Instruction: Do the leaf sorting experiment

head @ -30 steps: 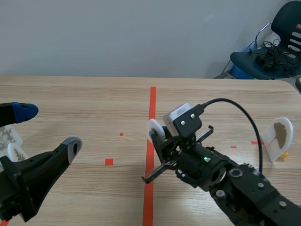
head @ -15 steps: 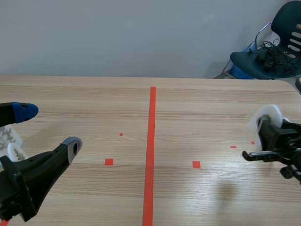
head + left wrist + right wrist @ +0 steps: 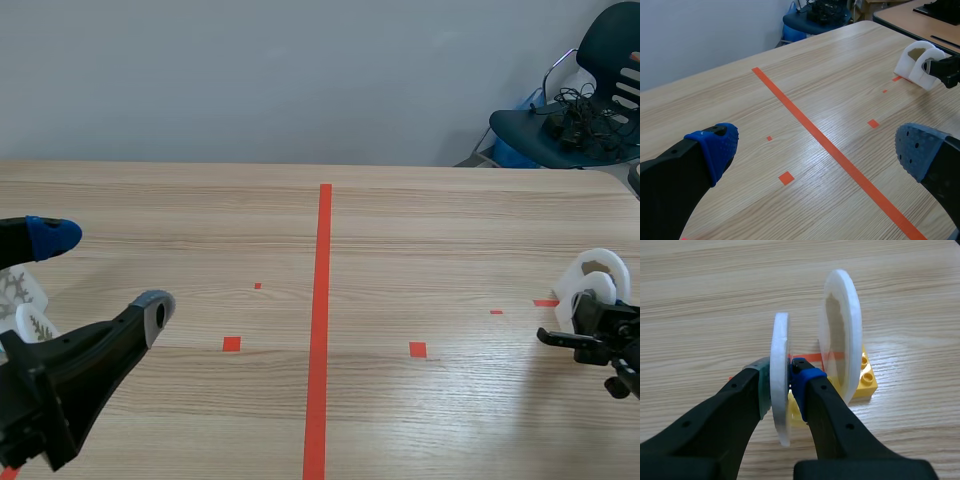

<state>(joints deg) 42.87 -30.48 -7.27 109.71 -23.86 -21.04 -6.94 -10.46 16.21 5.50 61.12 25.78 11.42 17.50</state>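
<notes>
My right gripper (image 3: 781,385) is shut on a thin white disc (image 3: 780,335), held upright on edge. Just beside it a second white disc (image 3: 842,335) with a brownish leaf picture stands in a yellow brick (image 3: 866,380). In the scene view this pair sits at the table's right edge, the held disc (image 3: 598,290) in front of the standing disc (image 3: 612,260), with the right gripper (image 3: 592,318) low over the wood. My left gripper (image 3: 100,270) stays open at the left, nothing between its blue and grey pads. The left wrist view shows the discs (image 3: 917,62) far ahead.
Two more white discs with a snowflake and a leaf print (image 3: 22,305) stand at the table's left edge behind my left arm. A red tape line (image 3: 320,320) runs down the middle of the table. Off the table's far right corner is a dark chair (image 3: 575,110) with cables.
The right arm has swung from the table's middle to its right edge with the disc, then lowered it next to the standing disc. The left arm has not moved.
</notes>
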